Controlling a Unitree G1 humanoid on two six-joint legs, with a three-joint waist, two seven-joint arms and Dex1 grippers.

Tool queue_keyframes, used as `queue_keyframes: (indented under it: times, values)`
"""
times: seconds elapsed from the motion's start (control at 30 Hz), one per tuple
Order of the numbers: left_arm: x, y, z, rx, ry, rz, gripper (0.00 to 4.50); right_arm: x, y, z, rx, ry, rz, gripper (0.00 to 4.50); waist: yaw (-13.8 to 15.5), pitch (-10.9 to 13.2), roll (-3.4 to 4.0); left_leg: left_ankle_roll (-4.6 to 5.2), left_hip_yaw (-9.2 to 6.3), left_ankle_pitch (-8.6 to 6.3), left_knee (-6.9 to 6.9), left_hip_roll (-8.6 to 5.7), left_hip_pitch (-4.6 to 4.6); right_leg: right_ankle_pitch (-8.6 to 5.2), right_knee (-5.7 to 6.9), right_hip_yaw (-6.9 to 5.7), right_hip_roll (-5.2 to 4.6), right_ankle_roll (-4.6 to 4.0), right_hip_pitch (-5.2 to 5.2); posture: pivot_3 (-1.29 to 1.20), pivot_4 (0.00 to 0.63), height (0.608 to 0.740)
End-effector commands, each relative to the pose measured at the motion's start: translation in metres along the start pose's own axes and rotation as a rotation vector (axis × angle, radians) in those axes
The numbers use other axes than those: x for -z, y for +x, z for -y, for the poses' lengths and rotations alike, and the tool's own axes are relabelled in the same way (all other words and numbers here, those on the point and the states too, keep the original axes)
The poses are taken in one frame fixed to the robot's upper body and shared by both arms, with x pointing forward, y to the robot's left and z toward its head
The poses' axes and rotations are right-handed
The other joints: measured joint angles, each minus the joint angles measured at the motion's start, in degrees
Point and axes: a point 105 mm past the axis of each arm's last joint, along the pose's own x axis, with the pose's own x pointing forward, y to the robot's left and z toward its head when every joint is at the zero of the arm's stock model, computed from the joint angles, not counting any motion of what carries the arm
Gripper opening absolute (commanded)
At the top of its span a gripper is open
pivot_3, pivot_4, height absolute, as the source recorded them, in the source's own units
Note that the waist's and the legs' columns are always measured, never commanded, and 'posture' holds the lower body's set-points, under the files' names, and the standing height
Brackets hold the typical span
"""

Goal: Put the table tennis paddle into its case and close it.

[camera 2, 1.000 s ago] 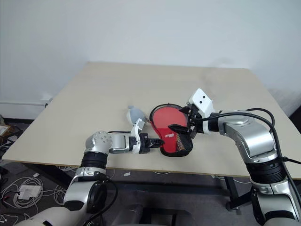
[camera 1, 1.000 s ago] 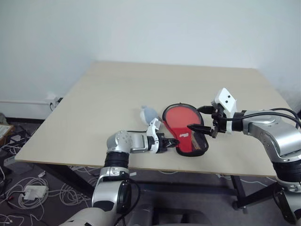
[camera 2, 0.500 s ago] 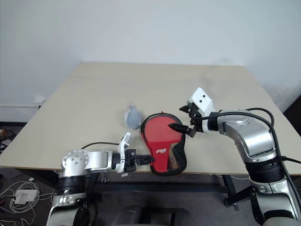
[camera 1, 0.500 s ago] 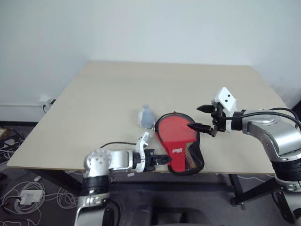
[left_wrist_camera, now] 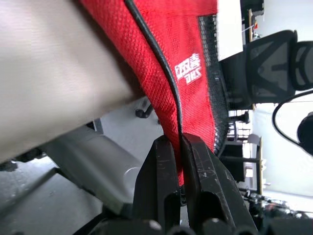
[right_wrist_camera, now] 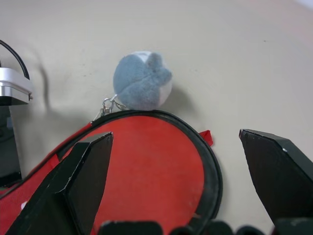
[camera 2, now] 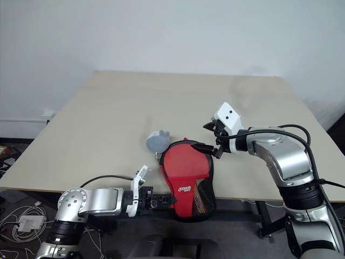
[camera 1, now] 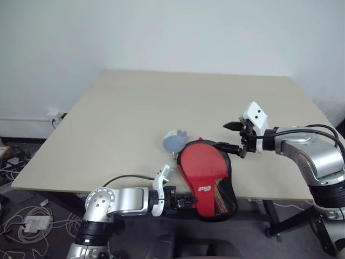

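Paddle case (camera 1: pixel 207 178), red, overhangs the table (camera 1: pixel 135 113) edge, its rim pinched by the left fingers (left_wrist_camera: pixel 172 161); right fingers (right_wrist_camera: pixel 264 166) gape empty above; closing seems unfinished.

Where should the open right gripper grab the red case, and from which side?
Probably the rounded far rim of the red case, beside the grey plush, coming from above. The case lies flat on the table, so only its piped edge offers a pinch, and the left gripper is shut on the overhanging near end.
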Motion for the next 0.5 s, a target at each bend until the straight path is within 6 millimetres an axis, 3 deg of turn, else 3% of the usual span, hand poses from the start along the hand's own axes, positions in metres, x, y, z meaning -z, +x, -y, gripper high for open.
queue_keyframes:
  times: [0.03, 0.23, 0.5]
  values:
    - [-0.004, 0.001, 0.017, 0.04, 0.034, 0.006, 0.06, -0.013, -0.002, 0.003, 0.012, -0.038, 0.038, 4.5, 0.0, 0.0, 0.0, -0.04, 0.01, 0.02, 0.02, 0.0, 0.0, 0.0, 0.0, -0.01, 0.0, -0.02, 0.0, 0.0, 0.0, 0.707]
    - [-0.012, -0.005, 0.009, -0.015, 0.075, 0.024, 0.06, -0.012, -0.001, 0.003, 0.011, -0.038, 0.037, 4.5, 0.0, 0.0, 0.0, -0.25, 0.05, 0.15, 0.06, 0.0, 0.0, -0.01, 0.02, 0.0, 0.01, -0.07, 0.0, 0.0, 0.0, 0.707]
    - [-0.033, -0.038, 0.012, -0.033, 0.164, 0.059, 2.85, -0.011, 0.001, 0.006, 0.016, -0.037, 0.04, 4.5, 0.0, 0.0, 0.0, -0.27, 0.08, 0.16, 0.03, 0.0, 0.0, -0.03, 0.03, 0.01, 0.01, -0.09, -0.03, 0.0, 0.0, 0.707]
